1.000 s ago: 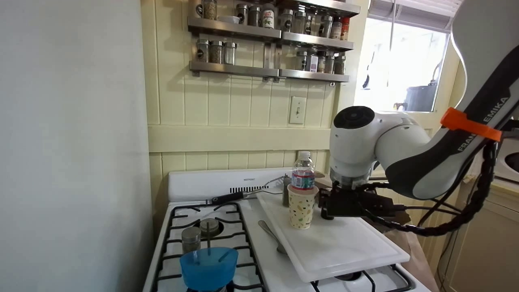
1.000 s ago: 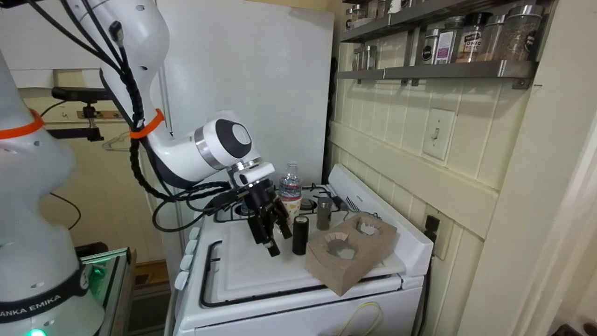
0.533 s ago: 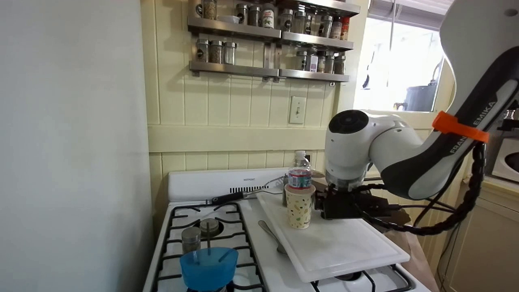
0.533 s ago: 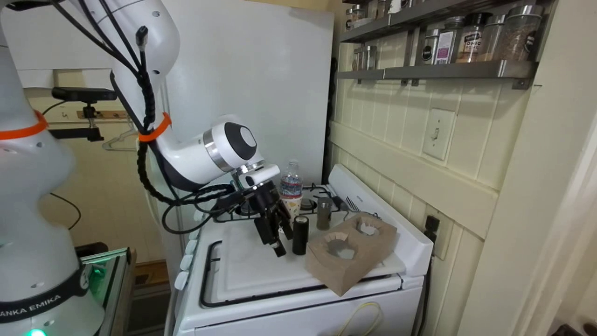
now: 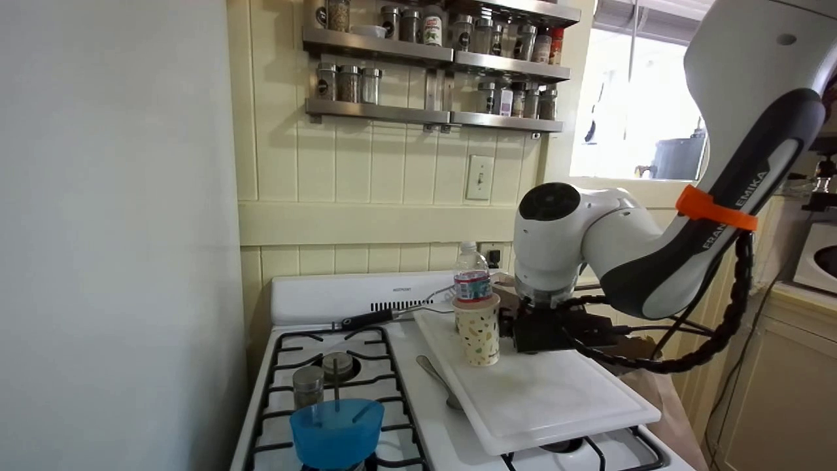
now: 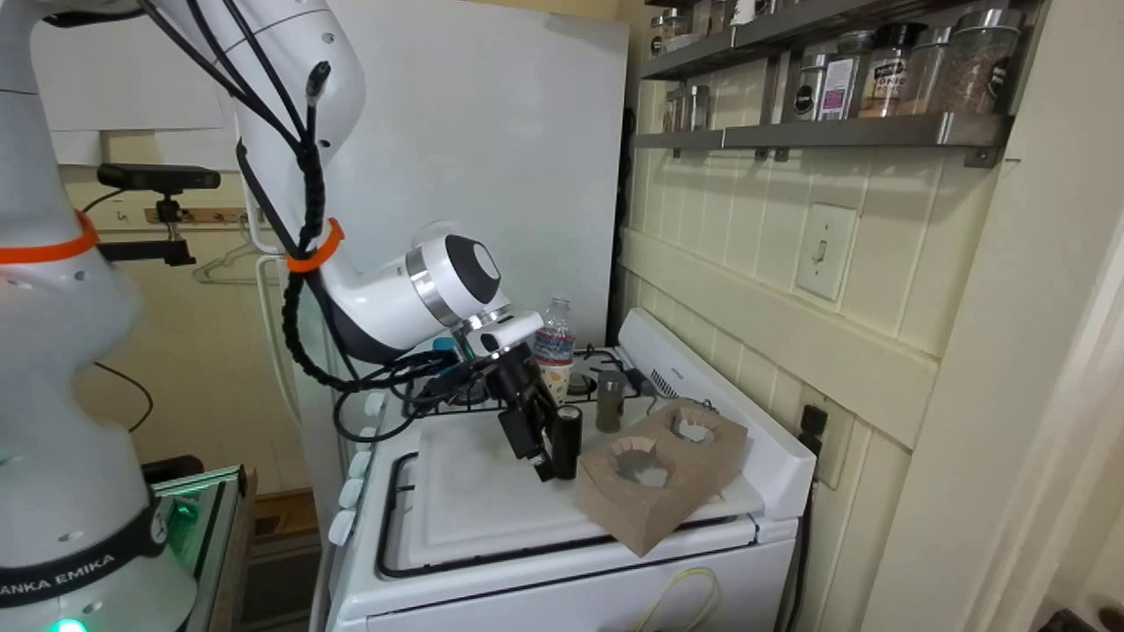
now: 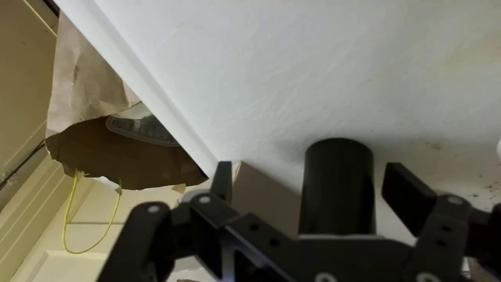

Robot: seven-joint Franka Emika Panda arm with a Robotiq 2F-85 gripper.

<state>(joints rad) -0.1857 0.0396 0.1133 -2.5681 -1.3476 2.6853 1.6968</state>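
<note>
- Surrounding black cylinder: gripper now nearer than a second ago, jaws spread with cylinder standing between them, nothing grasped.
- Cup with bottle beside gripper, shifted slightly, now leaning away from it.
- Cardboard box unmoved, past cylinder.

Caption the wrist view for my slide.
Open gripper framing an upright black cylinder on a white cutting board, a brown paper bag beyond the board's edge.
</note>
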